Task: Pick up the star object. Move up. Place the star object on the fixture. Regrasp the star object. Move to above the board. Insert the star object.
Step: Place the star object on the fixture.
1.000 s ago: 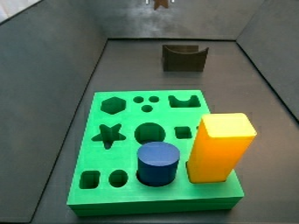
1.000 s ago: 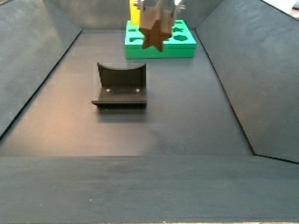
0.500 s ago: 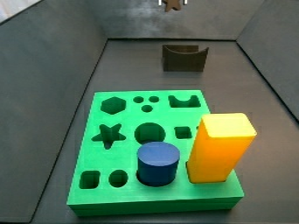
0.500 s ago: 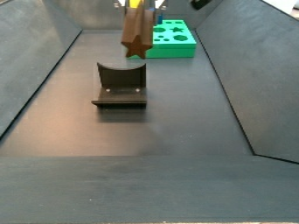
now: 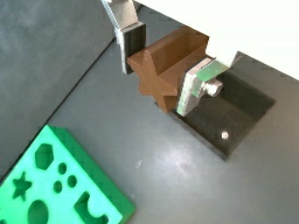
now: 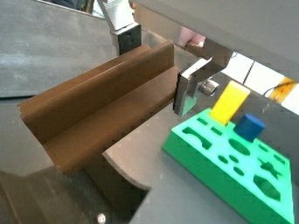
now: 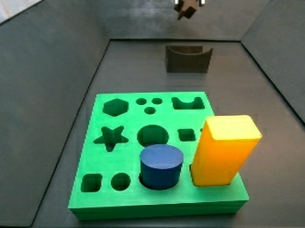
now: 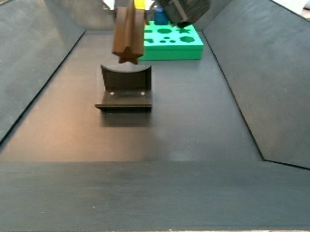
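The star object (image 5: 162, 75) is a long brown prism with a star-shaped end. My gripper (image 5: 163, 66) is shut on it, a silver finger (image 5: 197, 87) on each side. In a side view the star object (image 8: 126, 38) hangs tilted, its lower end just above the dark fixture (image 8: 125, 88); I cannot tell if they touch. In both wrist views the fixture (image 5: 237, 112) lies just beyond the piece. The gripper (image 7: 184, 8) shows at the top edge over the fixture (image 7: 187, 58). The star-shaped hole (image 7: 111, 137) in the green board (image 7: 119, 198) is empty.
The green board (image 8: 169, 42) holds a yellow block (image 7: 224, 150) and a blue cylinder (image 7: 161, 166), with several other shaped holes. Sloped grey walls (image 8: 36, 82) enclose the dark floor. The board also shows in both wrist views (image 6: 233, 171).
My gripper has carried the star object a little closer to the fixture, at about the same height. The grip has stayed shut on the piece.
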Tool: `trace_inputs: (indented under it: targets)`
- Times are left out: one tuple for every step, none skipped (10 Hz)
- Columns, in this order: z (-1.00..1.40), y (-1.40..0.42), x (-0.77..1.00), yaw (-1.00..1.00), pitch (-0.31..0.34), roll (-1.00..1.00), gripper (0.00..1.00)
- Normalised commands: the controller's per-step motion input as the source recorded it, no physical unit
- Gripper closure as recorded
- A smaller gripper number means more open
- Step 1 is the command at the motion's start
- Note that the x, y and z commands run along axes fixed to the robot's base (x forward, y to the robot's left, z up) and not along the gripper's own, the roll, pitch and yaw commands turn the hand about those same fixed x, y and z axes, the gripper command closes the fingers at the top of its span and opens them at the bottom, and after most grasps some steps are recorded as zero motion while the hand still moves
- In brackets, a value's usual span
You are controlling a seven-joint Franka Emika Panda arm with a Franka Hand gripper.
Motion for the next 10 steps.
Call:
trace_inputs:
  targets:
    - [-0.01, 0.04, 0.22, -0.13, 0.068, -0.25, 1.0]
    - [-1.0, 0.13, 0.15, -0.08, 0.132, -1.0, 1.0]
    - [-1.0, 0.14, 0.13, -0.09, 0.099, -1.0, 1.0]
    - [-1.0, 0.14, 0.14, -0.12, 0.111, -1.0, 1.0]
    - [-1.0, 0.14, 0.16, -0.13, 0.123, -0.79, 1.0]
    - [-1.0, 0.14, 0.16, -0.13, 0.115, -0.68, 1.0]
    - [-1.0, 0.15, 0.17, -0.14, 0.086, -0.47, 1.0]
    - [-1.0, 0.14, 0.18, -0.15, 0.057, -0.28, 1.0]
    - [-1.0, 0.14, 0.18, -0.15, 0.043, -0.22, 1.0]
    - [-0.75, 0.11, 0.14, -0.14, 0.019, -0.18, 1.0]
